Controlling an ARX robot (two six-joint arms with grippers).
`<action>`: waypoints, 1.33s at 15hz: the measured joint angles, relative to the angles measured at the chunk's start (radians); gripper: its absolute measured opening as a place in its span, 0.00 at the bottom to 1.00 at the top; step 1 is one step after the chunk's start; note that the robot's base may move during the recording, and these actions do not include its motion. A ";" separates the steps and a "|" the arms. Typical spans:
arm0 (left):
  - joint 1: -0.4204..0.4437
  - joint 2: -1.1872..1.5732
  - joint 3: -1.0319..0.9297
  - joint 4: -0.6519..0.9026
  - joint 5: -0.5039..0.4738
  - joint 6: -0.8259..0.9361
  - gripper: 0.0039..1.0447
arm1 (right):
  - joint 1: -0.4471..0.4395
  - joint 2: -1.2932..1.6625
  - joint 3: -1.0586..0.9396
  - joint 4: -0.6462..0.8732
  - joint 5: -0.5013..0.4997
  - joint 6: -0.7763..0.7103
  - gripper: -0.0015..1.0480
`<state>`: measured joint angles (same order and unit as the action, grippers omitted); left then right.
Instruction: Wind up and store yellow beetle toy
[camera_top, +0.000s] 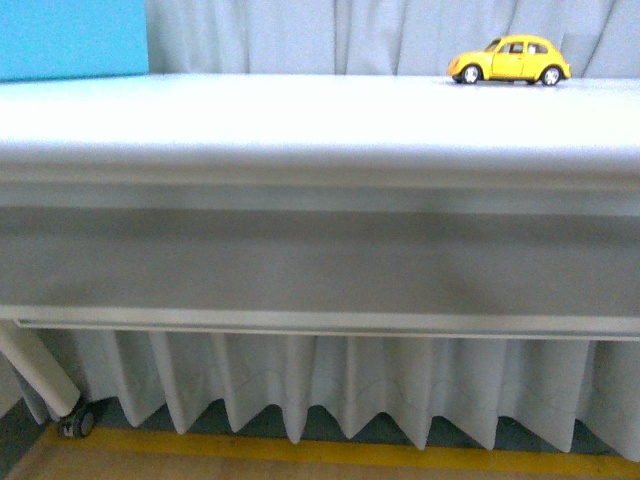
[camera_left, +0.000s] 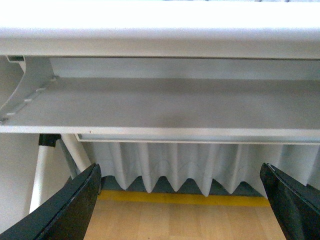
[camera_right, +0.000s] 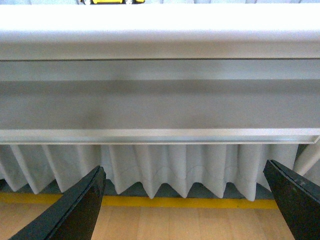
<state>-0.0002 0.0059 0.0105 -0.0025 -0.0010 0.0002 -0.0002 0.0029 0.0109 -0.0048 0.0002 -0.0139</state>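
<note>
The yellow beetle toy (camera_top: 510, 60) stands on its wheels at the far right of the white table top (camera_top: 300, 110), side-on, nose to the left. Its lower edge also shows in the right wrist view as a yellow beetle toy (camera_right: 112, 1) sliver above the table edge. Neither arm shows in the front view. My left gripper (camera_left: 182, 200) is open and empty, below the table's front edge, with its dark fingers (camera_left: 70, 210) wide apart. The right gripper (camera_right: 185, 202) is likewise open and empty under the table edge, far from the toy.
A blue box (camera_top: 72, 38) sits at the table's back left. A grey curtain (camera_top: 350, 35) hangs behind. Under the table are a metal rail (camera_left: 160, 107), a pleated skirt (camera_top: 330, 385), a castered leg (camera_top: 45, 385), and a wooden floor with a yellow stripe (camera_right: 185, 202).
</note>
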 joint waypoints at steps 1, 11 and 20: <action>0.000 0.000 0.000 -0.002 0.001 0.000 0.94 | 0.000 0.000 0.000 0.000 0.000 0.000 0.94; 0.000 0.000 0.000 -0.001 0.000 0.000 0.94 | 0.000 0.000 0.000 0.001 0.000 0.001 0.94; 0.000 0.000 0.000 0.002 0.000 0.000 0.94 | 0.000 0.001 0.000 0.005 0.000 0.004 0.94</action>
<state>-0.0002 0.0059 0.0105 -0.0002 -0.0006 0.0002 -0.0002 0.0036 0.0109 -0.0002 0.0002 -0.0101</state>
